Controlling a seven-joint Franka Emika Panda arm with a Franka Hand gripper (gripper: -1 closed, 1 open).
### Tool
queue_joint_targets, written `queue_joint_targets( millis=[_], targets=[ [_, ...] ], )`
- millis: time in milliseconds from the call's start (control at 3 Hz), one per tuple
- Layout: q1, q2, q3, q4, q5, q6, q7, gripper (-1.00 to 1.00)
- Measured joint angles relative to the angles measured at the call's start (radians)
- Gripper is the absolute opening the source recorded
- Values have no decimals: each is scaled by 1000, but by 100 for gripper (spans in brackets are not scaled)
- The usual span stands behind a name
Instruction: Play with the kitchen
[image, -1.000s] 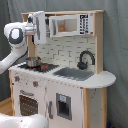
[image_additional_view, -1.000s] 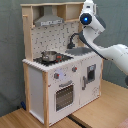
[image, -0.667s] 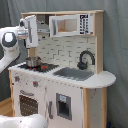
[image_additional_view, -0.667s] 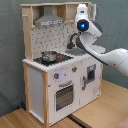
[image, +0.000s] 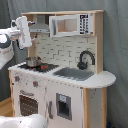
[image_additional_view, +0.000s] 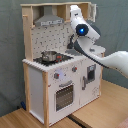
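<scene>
The kitchen (image: 65, 95) is a white and light-wood toy unit that shows in both exterior views (image_additional_view: 50, 85). It has a grey hood (image: 40, 25), a black faucet (image: 86, 59), a grey sink (image: 74, 73) and an oven door (image: 27, 105). A small metal pot (image: 33, 61) stands on the stove (image_additional_view: 49, 56). My gripper (image: 25, 32) hangs in the air at hood height, out in front of the kitchen and higher than the counter, and holds nothing that I can see. In the second exterior view the gripper (image_additional_view: 75, 12) sits in front of the upper shelf.
A white toy microwave (image: 70, 24) fills the upper shelf. My white arm (image_additional_view: 107, 59) reaches in from the second exterior view's right, across the front of the counter. The kitchen stands on a wooden floor (image_additional_view: 107, 107) before a grey curtain (image: 117, 45).
The gripper has drifted toward the first exterior view's left, off the hood's front and slightly lower. In the second exterior view it has moved left. The pot has not moved.
</scene>
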Motion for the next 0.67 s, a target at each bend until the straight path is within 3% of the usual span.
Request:
queue_joint_targets(
  millis=[667],
  targets=[
    [64,-17,0,-11,-24,0,-213,100]
  ],
)
